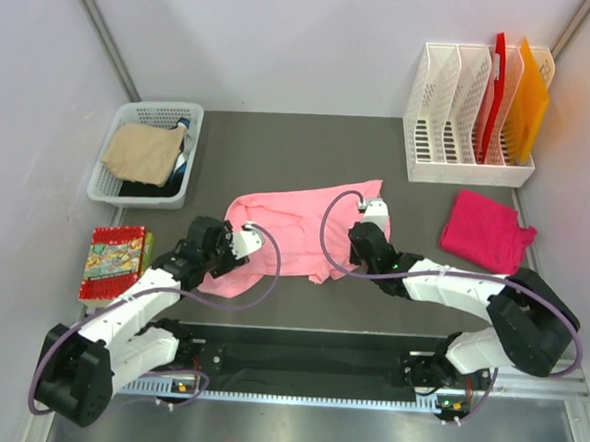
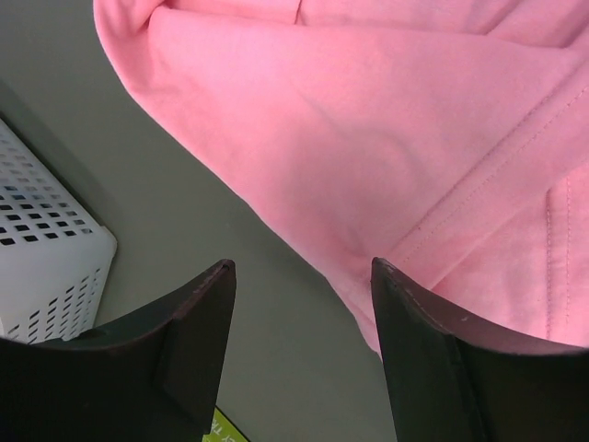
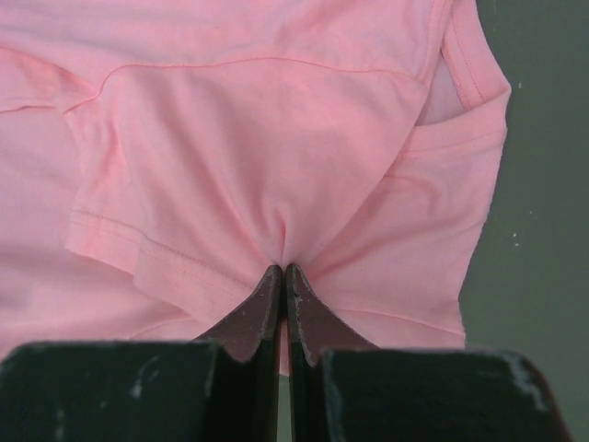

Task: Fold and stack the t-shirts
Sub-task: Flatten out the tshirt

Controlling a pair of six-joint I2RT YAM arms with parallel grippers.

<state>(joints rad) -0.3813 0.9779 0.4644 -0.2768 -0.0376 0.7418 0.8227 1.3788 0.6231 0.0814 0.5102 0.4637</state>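
Soft salmon-pink cloth t-shirt (image 1: 299,231) not yet folded, pinched by clenched right gripper (image 3: 283,269) | left gripper (image 2: 302,267) released, empty | deep magenta cloth t-shirt (image 1: 487,231) judged folded, unstacked

Overhead wide; wrist cameras close over pink t-shirt (image 1: 294,231)

Parts of the salmon-pink t-shirt (image 1: 300,226) are covered by the left arm (image 1: 208,248) and the right arm (image 1: 374,244). In the left wrist view the shirt is cut off at the top and right, and the white basket (image 2: 41,258) at the left. Dark things (image 1: 142,188) are mostly hidden under a tan cloth (image 1: 142,152). The print on the red-edged patterned piece (image 1: 115,260) is too small to be made out.
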